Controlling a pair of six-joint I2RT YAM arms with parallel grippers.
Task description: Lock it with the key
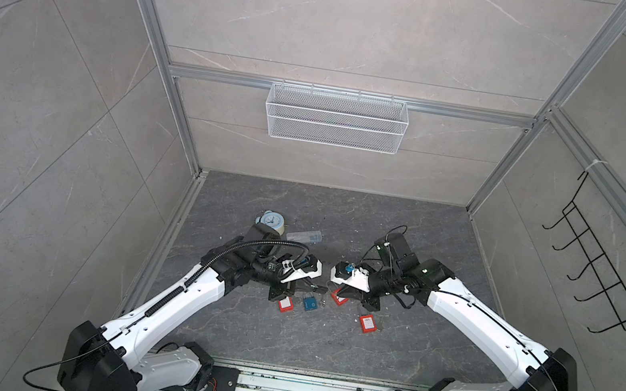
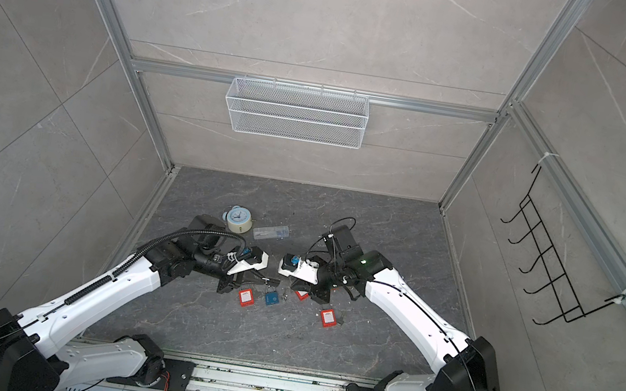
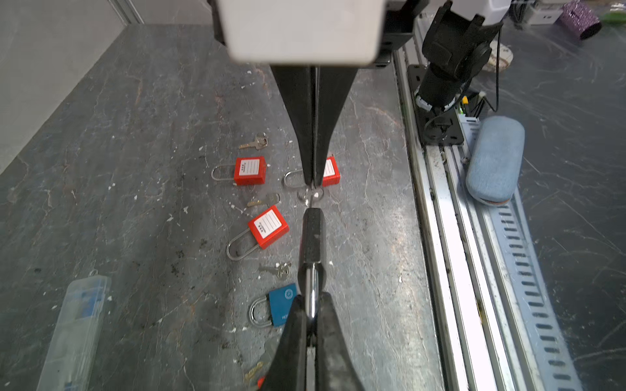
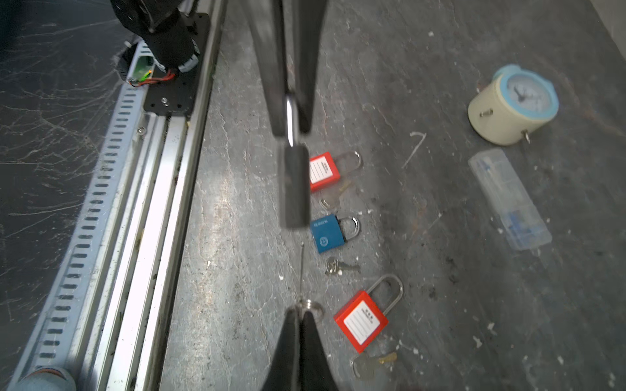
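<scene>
Both arms wear glossy white shells, the left arm (image 1: 177,302) and the right arm (image 1: 485,327), each dotted with small dark screws. Bulky black elbow housings (image 1: 96,366) sit at about 7 and 4 o'clock in both top views. A ribbed black conduit (image 1: 253,244) runs along the left arm, and a thin black cable (image 1: 483,310) lies along the right. White angular camera mounts (image 1: 302,270) cap the wrists. A green light (image 2: 363,261) glows on the right forearm's black section. The left pincer (image 3: 311,304) and the right pincer (image 4: 299,313) have black, tapering fingers. Black base plates (image 1: 229,379) at 6 o'clock carry red and orange wires.
</scene>
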